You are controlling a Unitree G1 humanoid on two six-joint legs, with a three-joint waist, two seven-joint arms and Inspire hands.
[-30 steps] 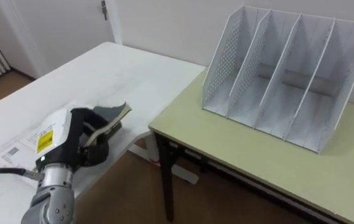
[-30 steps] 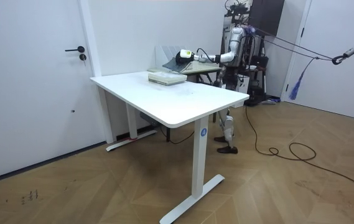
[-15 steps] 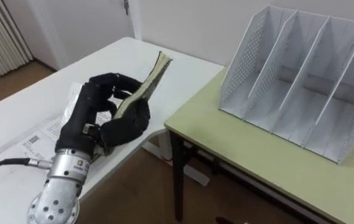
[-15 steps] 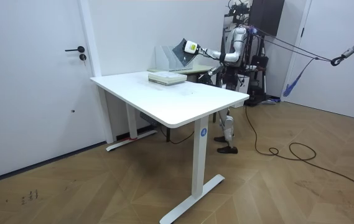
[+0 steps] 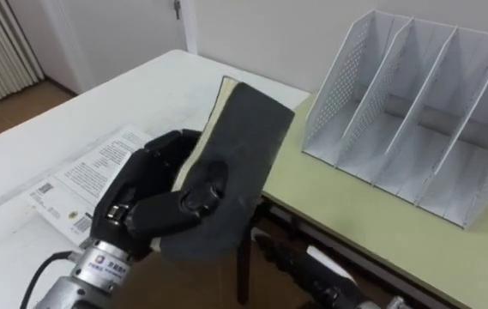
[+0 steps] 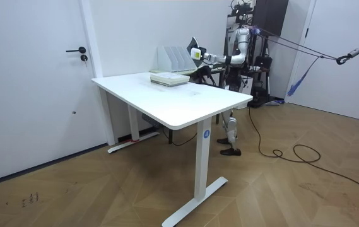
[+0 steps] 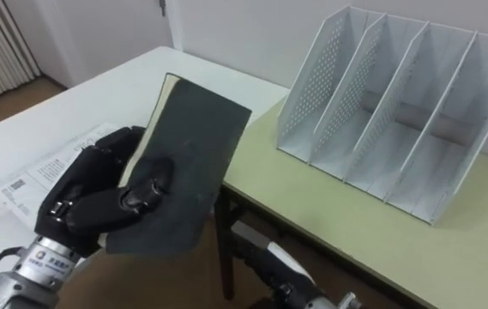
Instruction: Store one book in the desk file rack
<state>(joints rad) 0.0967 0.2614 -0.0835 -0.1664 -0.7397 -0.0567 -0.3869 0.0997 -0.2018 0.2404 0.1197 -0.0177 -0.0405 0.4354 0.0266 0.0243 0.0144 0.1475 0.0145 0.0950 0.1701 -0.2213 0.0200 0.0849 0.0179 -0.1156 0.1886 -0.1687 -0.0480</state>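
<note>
White surface [image 5: 98, 103] and pale green surface [image 5: 355, 227] meet below the camera. Above the gap between them the dark book [image 5: 239, 154] stands tilted in the left hand [image 5: 153, 206], whose fingers and thumb are curled round its lower end. A printed book, back cover up, lies just left of the hand. The white file rack [image 5: 415, 112] stands ahead of the hand and to its right, well apart, its slots empty. The right hand [image 5: 271, 249] shows low, beneath the book; I cannot tell its state. The carry seems under way. Next, the book likely needs swinging right and forward, lined up with the dividers, then lowered into a slot.
</note>
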